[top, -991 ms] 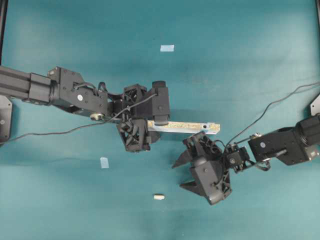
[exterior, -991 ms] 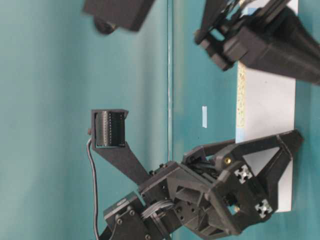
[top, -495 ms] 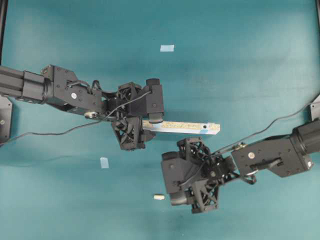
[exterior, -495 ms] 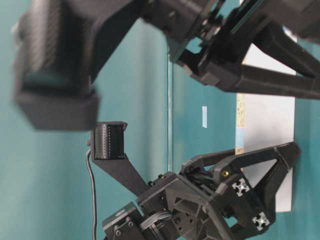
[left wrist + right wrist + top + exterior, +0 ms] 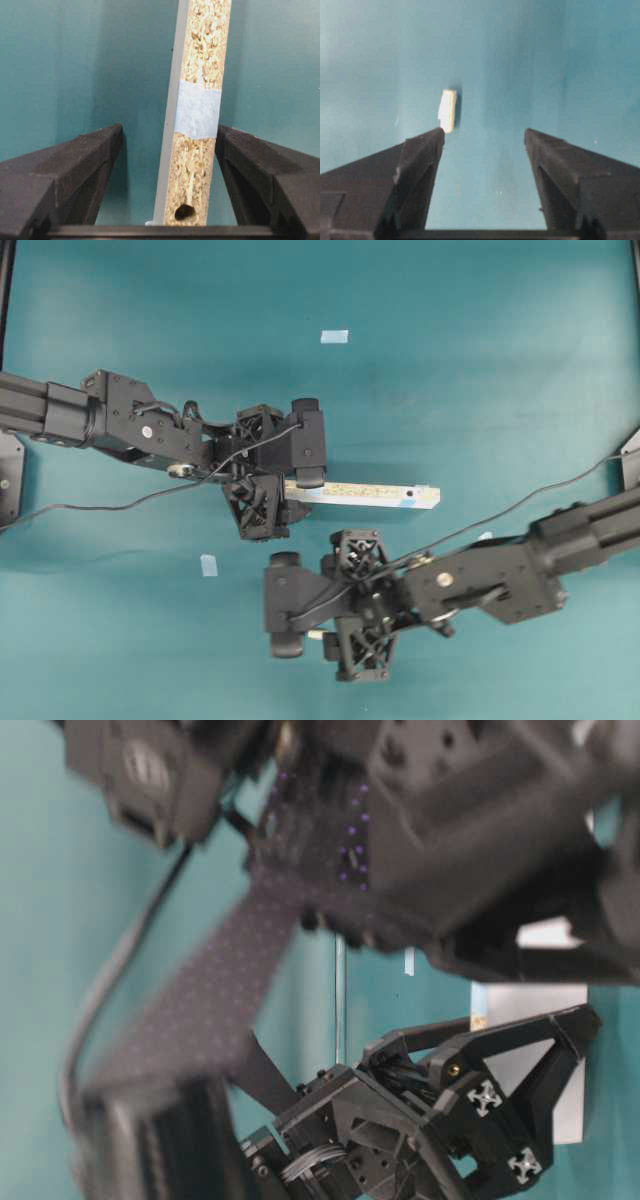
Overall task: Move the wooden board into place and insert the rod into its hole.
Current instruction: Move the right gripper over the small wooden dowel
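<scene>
wooden board: just the one
rod: one tiny peg
hole: one showing near each end of the board
tape squares: three, top, left and right
robot arms: two

Wooden board on edge between spread left pincer fingers.

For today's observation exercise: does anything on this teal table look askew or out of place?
Yes: the wooden board stands on its narrow edge between the left pincer's fingers, not flat. The rod lies loose ahead of the right pincer.
</scene>
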{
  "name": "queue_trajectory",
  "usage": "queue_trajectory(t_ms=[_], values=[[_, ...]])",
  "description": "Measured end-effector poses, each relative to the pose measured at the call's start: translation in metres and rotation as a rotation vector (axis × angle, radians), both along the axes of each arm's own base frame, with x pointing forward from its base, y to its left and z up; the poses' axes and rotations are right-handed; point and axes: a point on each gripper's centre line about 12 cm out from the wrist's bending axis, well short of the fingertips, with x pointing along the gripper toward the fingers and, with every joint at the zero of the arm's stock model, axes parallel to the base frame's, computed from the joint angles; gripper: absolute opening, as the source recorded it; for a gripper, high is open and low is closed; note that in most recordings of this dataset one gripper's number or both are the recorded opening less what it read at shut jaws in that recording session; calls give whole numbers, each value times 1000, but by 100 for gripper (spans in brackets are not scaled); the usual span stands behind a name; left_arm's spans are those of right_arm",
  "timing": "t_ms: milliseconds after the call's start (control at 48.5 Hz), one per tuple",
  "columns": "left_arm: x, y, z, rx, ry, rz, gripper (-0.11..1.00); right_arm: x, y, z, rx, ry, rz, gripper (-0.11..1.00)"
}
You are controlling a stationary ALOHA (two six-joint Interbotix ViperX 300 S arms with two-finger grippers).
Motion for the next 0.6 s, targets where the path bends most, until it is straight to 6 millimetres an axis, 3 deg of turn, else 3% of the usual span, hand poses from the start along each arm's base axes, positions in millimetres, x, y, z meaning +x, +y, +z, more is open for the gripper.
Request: queue_trajectory(t_ms=[310,598], values=[[0,0,0,-1,2,1,82,24,9,-6,-21,53,-12,68],[0,0,0,-1,0,1,82,26,17,-22,-29,98,-18,68]])
